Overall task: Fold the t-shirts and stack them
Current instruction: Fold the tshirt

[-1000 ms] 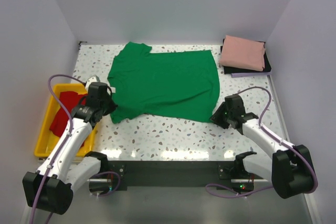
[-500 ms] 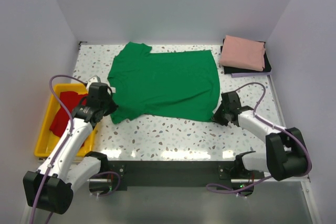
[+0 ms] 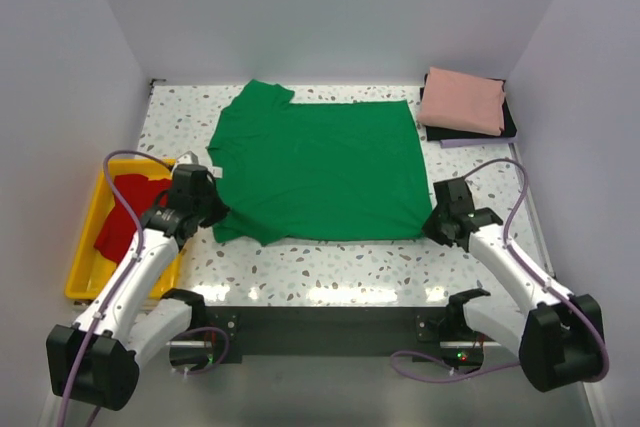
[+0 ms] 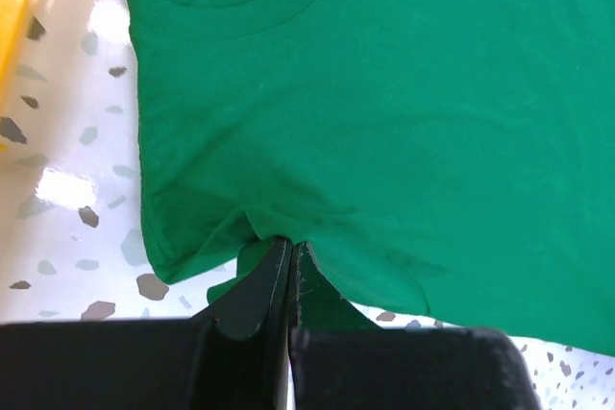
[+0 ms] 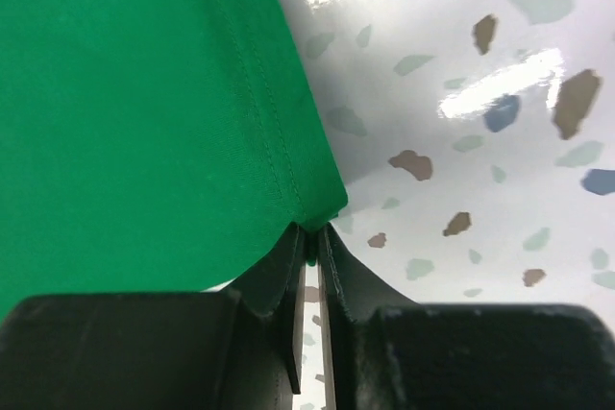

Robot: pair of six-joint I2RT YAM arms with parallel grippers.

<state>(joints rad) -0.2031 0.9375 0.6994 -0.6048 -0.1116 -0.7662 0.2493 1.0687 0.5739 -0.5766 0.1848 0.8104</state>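
A bright green t-shirt (image 3: 315, 169) lies spread flat on the speckled table, collar to the left. My left gripper (image 3: 212, 213) is shut on its near-left sleeve, the cloth bunched between the fingertips (image 4: 288, 254). My right gripper (image 3: 432, 224) is shut on the shirt's near-right hem corner (image 5: 322, 206), pinched at the jaw tips (image 5: 311, 235). A folded salmon pink t-shirt (image 3: 462, 100) rests at the back right. A red t-shirt (image 3: 125, 213) lies crumpled in the yellow tray (image 3: 85, 259) at the left.
The pink shirt sits on a dark folded item (image 3: 470, 133) near the right wall. White walls close in the table on three sides. The speckled table surface (image 3: 330, 262) runs bare between the green shirt and the near edge.
My right gripper closed onto the hem corner and drew it right, straightening the shirt's near edge. The left gripper, still clamped on the sleeve, shifted slightly nearer.
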